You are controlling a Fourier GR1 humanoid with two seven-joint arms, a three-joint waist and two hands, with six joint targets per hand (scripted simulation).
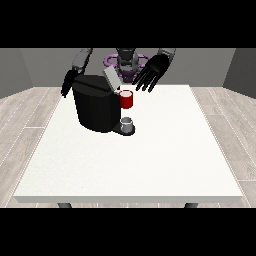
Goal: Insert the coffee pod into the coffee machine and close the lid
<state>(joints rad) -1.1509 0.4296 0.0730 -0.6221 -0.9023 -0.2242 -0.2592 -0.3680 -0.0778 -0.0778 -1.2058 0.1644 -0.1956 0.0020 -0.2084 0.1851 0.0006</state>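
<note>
Hovering with fingers spread and empty, the robot hand at the view's right (152,73) nears the coffee machine (97,105) — its lid (111,78) seemingly raised, awaiting closing.

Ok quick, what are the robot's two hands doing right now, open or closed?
Hand at the view's right: open, fingers spread, holding nothing.
Hand at the view's left: cannot be told; partly behind the black coffee machine.

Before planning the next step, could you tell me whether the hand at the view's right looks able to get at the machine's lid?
Probably yes: that hand hovers with fingers spread just beside the raised lid of the machine, and nothing stands between them.
</note>
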